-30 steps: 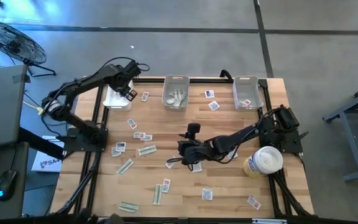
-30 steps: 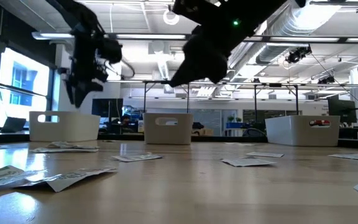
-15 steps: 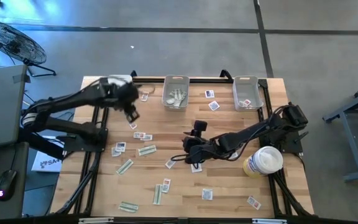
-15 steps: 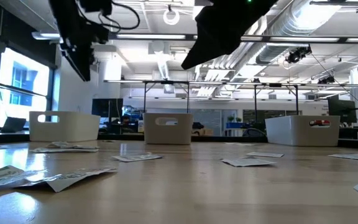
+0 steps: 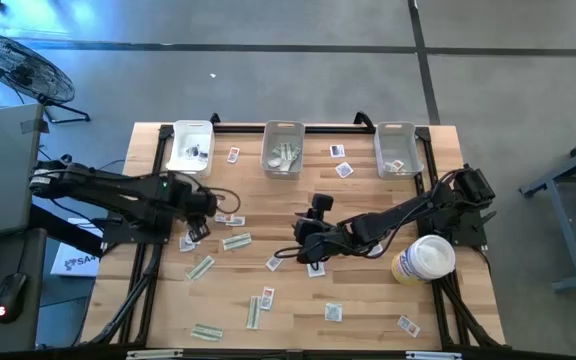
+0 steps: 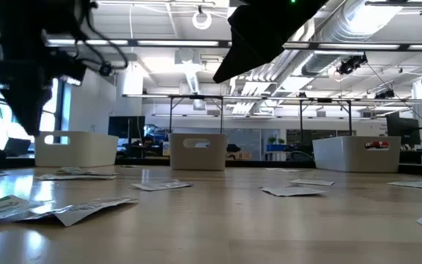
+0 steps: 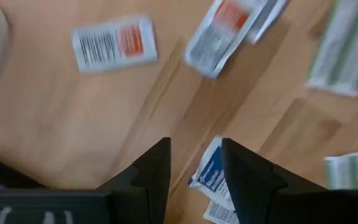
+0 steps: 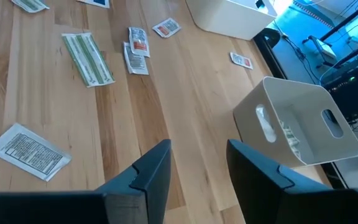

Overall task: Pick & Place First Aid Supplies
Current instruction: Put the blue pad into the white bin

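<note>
First aid packets lie scattered flat on the wooden table [image 5: 368, 300]: white ones with red or blue marks and pale green strips. My left gripper [image 5: 197, 220] hangs open, pointing down over the table's left-middle. A blue-marked packet [image 7: 212, 178] lies on the table below its fingertips, untouched, with a red-marked packet [image 7: 113, 43] and a green strip [image 7: 345, 50] nearby. My right gripper [image 5: 304, 243] hovers open above the table's middle, slanting down, with nothing between its fingers [image 8: 146, 177]. A green strip [image 8: 89, 59] and a white packet [image 8: 27, 150] lie ahead of it.
Three pale bins stand along the far edge: left [image 5: 190, 147], middle [image 5: 283, 148], right [image 5: 398, 148], each with a few packets inside. A white-and-yellow tub [image 5: 425, 260] stands near the right edge beside the right arm. Bare wood lies between the scattered packets.
My left gripper has swung from above the far-left bin toward the near edge, sinking somewhat and rolling about its own line; it now hangs over packets at the left-middle. My right gripper has risen a little above the table's middle. Neither has changed its opening.
</note>
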Robot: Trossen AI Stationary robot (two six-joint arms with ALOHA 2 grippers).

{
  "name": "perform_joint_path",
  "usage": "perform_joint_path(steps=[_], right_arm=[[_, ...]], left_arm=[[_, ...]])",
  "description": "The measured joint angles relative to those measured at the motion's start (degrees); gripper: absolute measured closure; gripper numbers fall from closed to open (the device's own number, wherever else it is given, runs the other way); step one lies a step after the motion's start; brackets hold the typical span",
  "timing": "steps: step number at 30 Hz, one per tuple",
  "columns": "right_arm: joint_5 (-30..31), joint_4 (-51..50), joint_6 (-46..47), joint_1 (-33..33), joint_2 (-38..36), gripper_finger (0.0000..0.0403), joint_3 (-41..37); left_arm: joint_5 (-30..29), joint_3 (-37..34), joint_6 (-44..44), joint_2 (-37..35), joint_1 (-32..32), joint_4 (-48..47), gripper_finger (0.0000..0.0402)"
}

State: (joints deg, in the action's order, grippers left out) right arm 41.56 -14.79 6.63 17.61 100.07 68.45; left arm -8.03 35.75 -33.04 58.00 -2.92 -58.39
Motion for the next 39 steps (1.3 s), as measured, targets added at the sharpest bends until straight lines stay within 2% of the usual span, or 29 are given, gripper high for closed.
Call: perform_joint_path(steps=[5, 11, 16, 28, 35, 39], right_arm=[[0.1, 0.0, 0.0, 0.0, 0.0, 0.0254, 0.0], [-0.1, 0.5, 0.0, -0.3, 0.0, 0.0254, 0.0], [-0.1, 0.5, 0.8, -0.6, 0.0, 0.0254, 0.0], [-0.8, 0.5, 0.9, -0.7, 0.0, 0.0254, 0.0], [-1.0, 0.4, 0.9, -0.7, 0.0, 0.0254, 0.0], [-1.5, 0.4, 0.9, -0.7, 0.0, 0.0254, 0.0]], left_arm=[[0.3, -4.3, -7.3, 0.0, -3.0, 1.7, 0.0263], [2.6, -4.8, -15.0, 0.0, -3.5, 1.4, 0.0263], [3.7, -4.8, -16.3, 1.5, -3.5, 1.3, 0.0263], [4.7, -4.8, -16.6, 12.0, -3.5, 1.3, 0.0263], [6.2, -4.6, -15.0, 15.8, -3.5, 2.4, 0.0263], [6.4, -4.5, -14.8, 17.1, -4.0, 3.1, 0.0280]])
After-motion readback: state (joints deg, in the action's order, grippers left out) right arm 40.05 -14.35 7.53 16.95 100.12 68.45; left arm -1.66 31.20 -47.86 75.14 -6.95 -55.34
